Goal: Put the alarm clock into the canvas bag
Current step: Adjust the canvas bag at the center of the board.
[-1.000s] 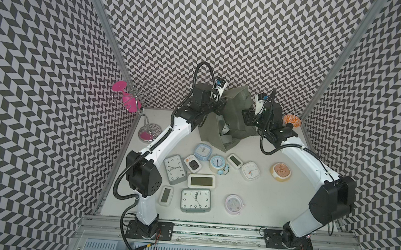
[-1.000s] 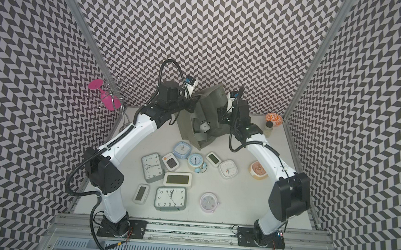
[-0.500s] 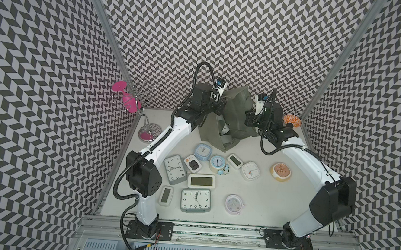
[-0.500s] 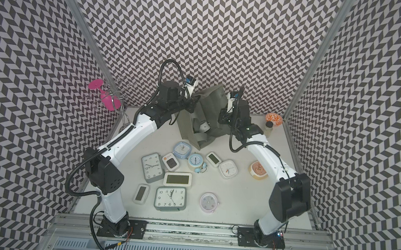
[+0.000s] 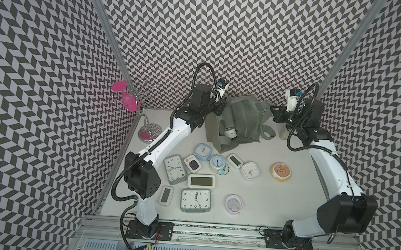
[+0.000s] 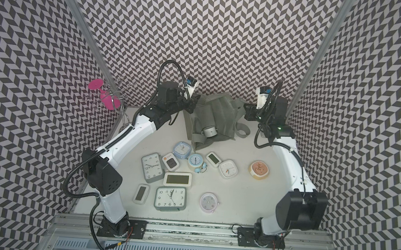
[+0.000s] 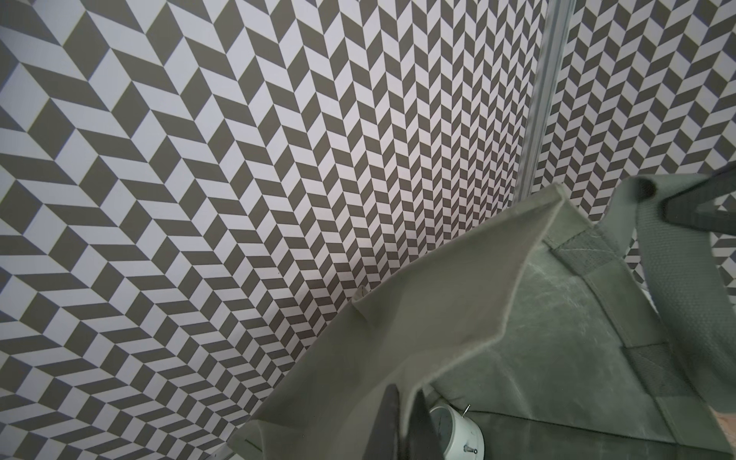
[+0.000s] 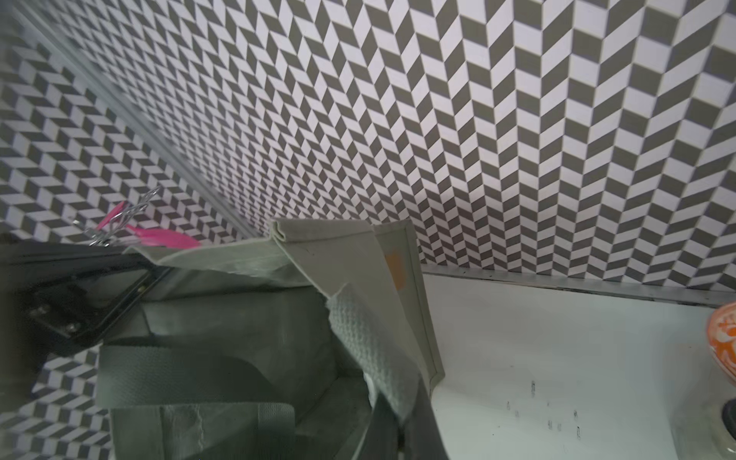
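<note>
The grey-green canvas bag (image 5: 241, 116) (image 6: 216, 112) stands at the back of the table with its mouth held apart between my two arms. A white round alarm clock (image 5: 230, 132) (image 6: 208, 131) lies inside it and shows deep in the bag in the left wrist view (image 7: 454, 434). My left gripper (image 5: 220, 105) (image 7: 406, 422) is shut on the bag's left rim. My right gripper (image 5: 274, 112) (image 8: 406, 422) is shut on the woven handle (image 8: 370, 350) on the opposite side.
Several other clocks lie on the table in front of the bag, among them a blue twin-bell clock (image 5: 217, 163) and a peach round one (image 5: 280, 171). A wire rack with a pink glass (image 5: 130, 101) stands back left. An orange-lidded jar (image 8: 723, 342) sits by the right arm.
My right gripper has shut on the bag's handle and swung to the right, pulling the mouth wider. The left gripper has kept its hold and place.
</note>
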Tool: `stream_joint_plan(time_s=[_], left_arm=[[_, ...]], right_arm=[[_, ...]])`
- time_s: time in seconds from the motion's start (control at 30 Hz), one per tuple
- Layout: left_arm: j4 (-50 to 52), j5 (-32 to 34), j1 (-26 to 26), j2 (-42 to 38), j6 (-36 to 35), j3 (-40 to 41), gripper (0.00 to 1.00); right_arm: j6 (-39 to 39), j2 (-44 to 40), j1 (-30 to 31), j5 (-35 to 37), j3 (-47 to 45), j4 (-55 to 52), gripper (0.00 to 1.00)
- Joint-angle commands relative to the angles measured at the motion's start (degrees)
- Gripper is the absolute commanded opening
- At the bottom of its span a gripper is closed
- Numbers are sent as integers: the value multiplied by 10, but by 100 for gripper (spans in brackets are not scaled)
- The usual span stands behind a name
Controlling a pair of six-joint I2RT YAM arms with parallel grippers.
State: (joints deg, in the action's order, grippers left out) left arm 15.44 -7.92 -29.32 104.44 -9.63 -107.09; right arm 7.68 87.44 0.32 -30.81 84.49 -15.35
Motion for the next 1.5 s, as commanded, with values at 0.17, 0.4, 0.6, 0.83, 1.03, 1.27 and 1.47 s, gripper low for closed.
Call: stream_joint_plan(time_s=[0.17, 0.4, 0.6, 0.83, 1.03, 1.27, 1.47], left_arm=[[-22, -76, 23, -9, -2, -29, 0], [-31, -90, 26, 5, 16, -37, 0], [-17, -79, 26, 19, 28, -64, 0], [-10, -76, 26, 30, 34, -71, 0], [-3, -76, 24, 33, 34, -74, 0], [2, -74, 23, 33, 32, -73, 0], [4, -75, 22, 32, 31, -72, 0]], right_arm=[[-70, 92, -67, -233, 20, 47, 7], [-84, 110, -67, -167, 37, 20, 49], [-19, -10, -67, -9, -49, 59, 78], [-5, -119, -62, -17, -120, 66, 74], [-19, -175, -29, -39, -162, 52, 76], [-5, -217, 42, -31, -203, 55, 64], [9, -167, 66, 7, -186, 47, 50]])
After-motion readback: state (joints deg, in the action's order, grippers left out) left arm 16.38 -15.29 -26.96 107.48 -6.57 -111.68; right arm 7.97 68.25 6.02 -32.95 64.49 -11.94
